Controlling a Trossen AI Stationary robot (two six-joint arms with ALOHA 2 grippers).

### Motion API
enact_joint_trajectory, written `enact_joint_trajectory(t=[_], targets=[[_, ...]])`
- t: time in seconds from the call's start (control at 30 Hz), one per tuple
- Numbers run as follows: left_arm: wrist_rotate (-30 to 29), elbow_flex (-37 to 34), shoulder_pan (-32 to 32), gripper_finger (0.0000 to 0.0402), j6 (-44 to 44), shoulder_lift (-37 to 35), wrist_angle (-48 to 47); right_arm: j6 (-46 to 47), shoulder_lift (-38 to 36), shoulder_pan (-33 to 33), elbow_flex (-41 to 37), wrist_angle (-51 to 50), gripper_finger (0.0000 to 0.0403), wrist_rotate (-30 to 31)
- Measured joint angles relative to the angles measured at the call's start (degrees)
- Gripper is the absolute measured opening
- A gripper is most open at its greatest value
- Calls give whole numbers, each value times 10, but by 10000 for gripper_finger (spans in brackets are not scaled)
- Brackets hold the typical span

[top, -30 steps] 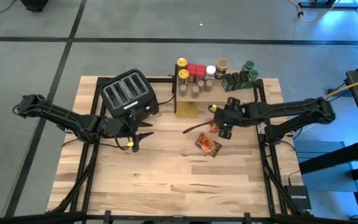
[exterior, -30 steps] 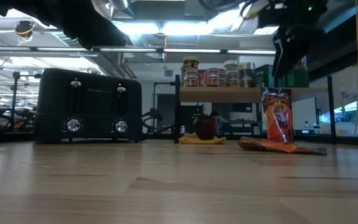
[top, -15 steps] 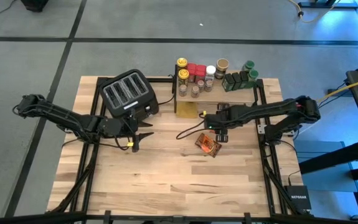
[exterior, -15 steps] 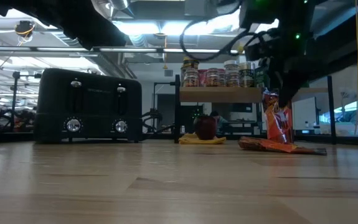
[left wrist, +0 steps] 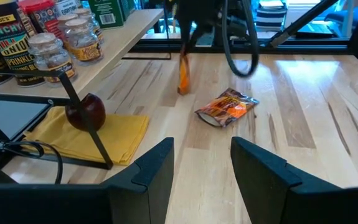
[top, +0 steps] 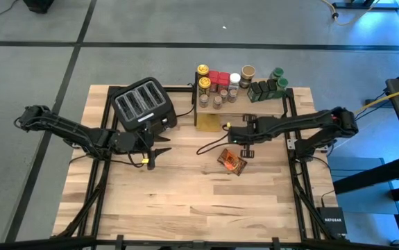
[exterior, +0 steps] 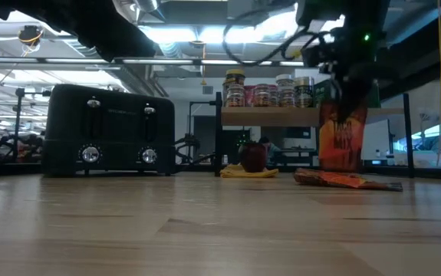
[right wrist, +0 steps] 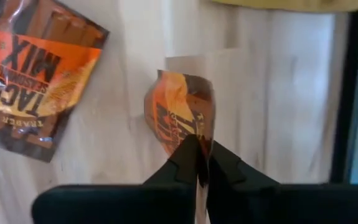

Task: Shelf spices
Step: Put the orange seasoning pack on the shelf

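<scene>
An orange foil spice packet (right wrist: 182, 118) stands upright on the table in front of the shelf (exterior: 297, 115), with my right gripper (right wrist: 200, 165) shut on its top. A second packet (top: 232, 162) lies flat just nearer. Several jars and tins (top: 223, 87) stand on the shelf's wooden plank. My left gripper (left wrist: 202, 162) waits open beside the black toaster (top: 143, 105), with nothing between its fingers. My right gripper pinches the upright packet's top edge (right wrist: 194, 140) between its two fingers, coming steeply from above. The packet (exterior: 343, 138) hangs upright below the fingers, and its lower end (left wrist: 182, 91) is down at the tabletop.
Under the shelf lie a yellow cloth (left wrist: 98, 130) and a red apple (left wrist: 85, 111). Thin black shelf legs (exterior: 408, 134) stand close behind the held packet. Dark green tins (top: 268, 87) sit at the shelf's right end. Bare wood stretches toward the near edge (top: 185, 208).
My right gripper has come down onto the upright packet, rolled a little, and shut on its top. The packet, which leaned before, now stands straighter with its printed face showing wider in the low view.
</scene>
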Motion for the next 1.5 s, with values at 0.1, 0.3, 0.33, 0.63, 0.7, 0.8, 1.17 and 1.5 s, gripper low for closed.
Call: enact_joint_trajectory(t=[0.1, 0.3, 0.33, 0.63, 0.7, 0.8, 1.17, 1.5], targets=[[0, 0, 0, 153, -2, 0, 0, 22, -21, 0, 18, -33, 9, 2], [0, 0, 0, 153, 0, 0, 0, 74, -60, 0, 56, -91, 10, -7], [0, 0, 0, 153, 0, 0, 0, 90, -67, 0, 63, -100, 7, -9], [0, 0, 0, 153, -2, 0, 6, 170, -116, 0, 154, -172, 4, -31], [0, 0, 0, 153, -2, 0, 5, 184, -119, 0, 185, -199, 4, -31], [0, 0, 0, 153, -2, 0, 5, 210, -119, 0, 238, -252, 5, -29], [0, 0, 0, 153, -10, 0, 5, 263, -120, 0, 406, -323, 4, 30], [0, 0, 0, 153, -11, 0, 5, 252, -119, 0, 451, -325, 5, 83]])
